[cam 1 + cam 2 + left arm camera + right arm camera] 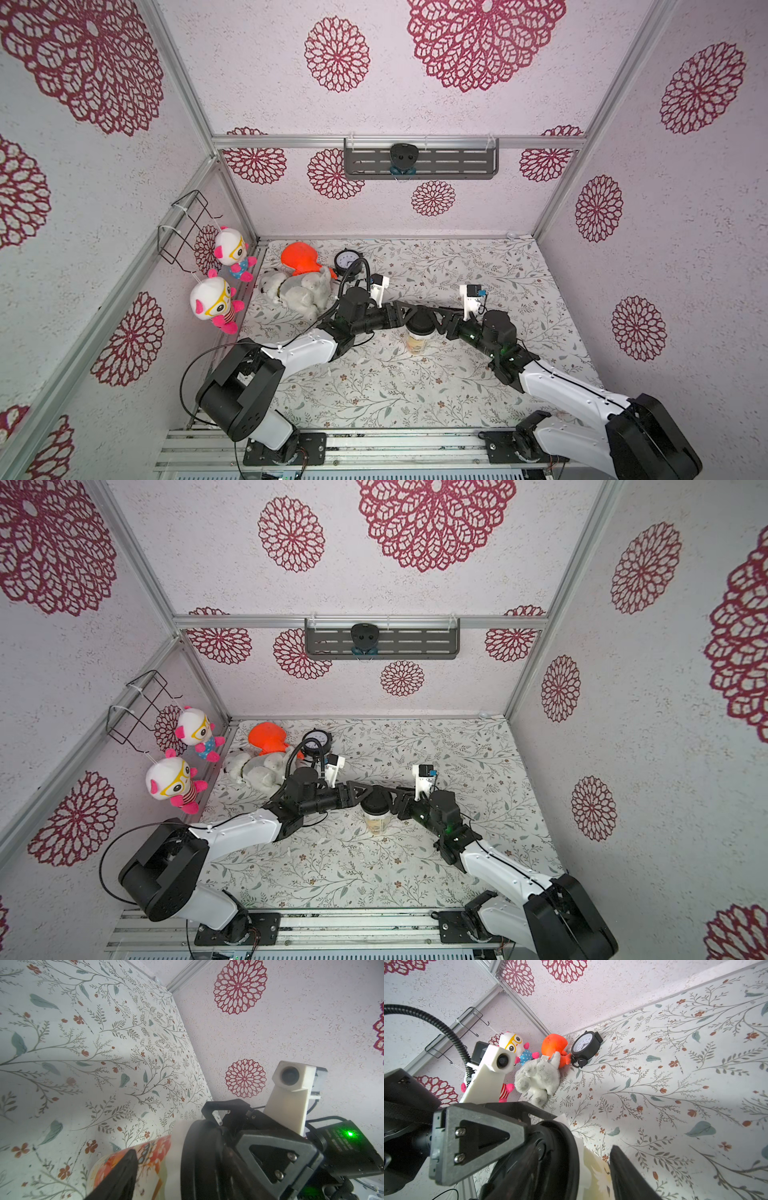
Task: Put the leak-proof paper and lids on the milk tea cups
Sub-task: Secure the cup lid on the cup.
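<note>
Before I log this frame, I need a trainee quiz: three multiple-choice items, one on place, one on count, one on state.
1. Where is the black alarm clock? A. back left, beside the orange toy B. front right C. centre
2. How many dolls with yellow glasses hang on the wall? A. one B. two C. four
3. How is the milk tea cup? A. upright B. tipped over C. upside down
Key: 1 A, it sits by the orange toy; 2 B, two hang there; 3 A, its base is down.
</note>
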